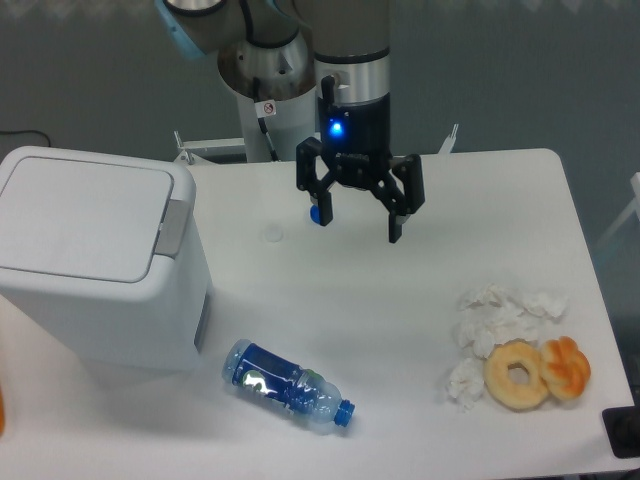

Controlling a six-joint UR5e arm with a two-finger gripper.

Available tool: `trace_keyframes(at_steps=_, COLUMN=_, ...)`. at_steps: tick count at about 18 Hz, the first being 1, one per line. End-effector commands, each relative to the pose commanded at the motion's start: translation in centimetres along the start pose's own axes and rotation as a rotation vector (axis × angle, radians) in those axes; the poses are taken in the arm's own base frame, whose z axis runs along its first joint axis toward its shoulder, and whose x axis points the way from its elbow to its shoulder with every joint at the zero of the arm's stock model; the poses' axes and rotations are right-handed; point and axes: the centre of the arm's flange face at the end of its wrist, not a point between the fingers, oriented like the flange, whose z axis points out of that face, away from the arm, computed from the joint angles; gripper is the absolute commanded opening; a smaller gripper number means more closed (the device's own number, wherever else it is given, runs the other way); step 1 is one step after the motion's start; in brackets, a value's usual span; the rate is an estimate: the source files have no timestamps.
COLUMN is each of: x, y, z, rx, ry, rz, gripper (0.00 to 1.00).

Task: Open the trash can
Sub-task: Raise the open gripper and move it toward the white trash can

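Arm (350,60) tilted over table (480,200), jaws spread, w/ trash can (95,260) lid shut.

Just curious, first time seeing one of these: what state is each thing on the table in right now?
Trash can: lid shut.
Gripper: open, empty, above the table.
Bottle: on its side, capped.
Tissues: crumpled.
Donut: lying flat, whole.

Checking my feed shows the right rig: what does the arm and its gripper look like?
The gripper is black with two angular jaws and a glowing blue light on its body. Above it sits a silver wrist band, then pale grey arm segments with light blue joint caps.
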Motion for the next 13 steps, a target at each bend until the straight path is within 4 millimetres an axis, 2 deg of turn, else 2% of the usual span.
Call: trace_keyframes(at_steps=13, x=0.4, y=-0.9, z=-1.5, rx=0.039, ry=-0.005, rz=-0.015, gripper=1.00)
